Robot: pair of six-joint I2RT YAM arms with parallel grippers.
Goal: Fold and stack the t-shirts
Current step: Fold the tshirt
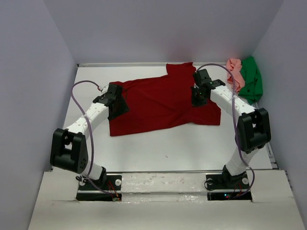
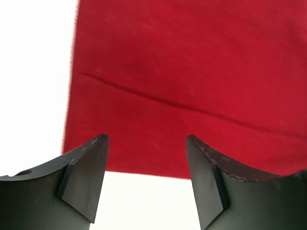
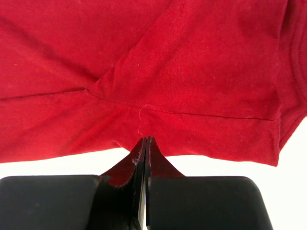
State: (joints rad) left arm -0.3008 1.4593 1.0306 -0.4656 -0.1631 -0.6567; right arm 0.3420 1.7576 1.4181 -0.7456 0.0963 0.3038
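The dark red t-shirt (image 1: 163, 103) lies spread on the white counter (image 1: 168, 148), across the middle and reaching toward the far edge. One sleeve points at the far edge, right of centre. Its body is mostly flat, with its near hem running at a slant from left to right.

The pale pink t-shirt (image 1: 234, 73) and the bright green t-shirt (image 1: 252, 81) sit bunched together in the far right corner of the counter. The pink one is on the left and the green one is against the right wall. Both are apart from the red shirt.

The left end effector (image 1: 117, 106) hovers over the left edge of the red shirt. In the left wrist view its fingers (image 2: 86, 172) are spread, with nothing between them. Below the gap are the red cloth (image 2: 192, 72), crossed by one long shallow crease, and the bare counter at the shirt's corner.

The right end effector (image 1: 198, 98) is over the right part of the red shirt, near the sleeve. In the right wrist view it (image 3: 145, 140) is pressed together, its tips meeting right at the near edge of the cloth (image 3: 168, 72). No fabric is caught between them. Just beyond the tips a seam runs across, a fold rises diagonally from it, and a loose thread hangs down.
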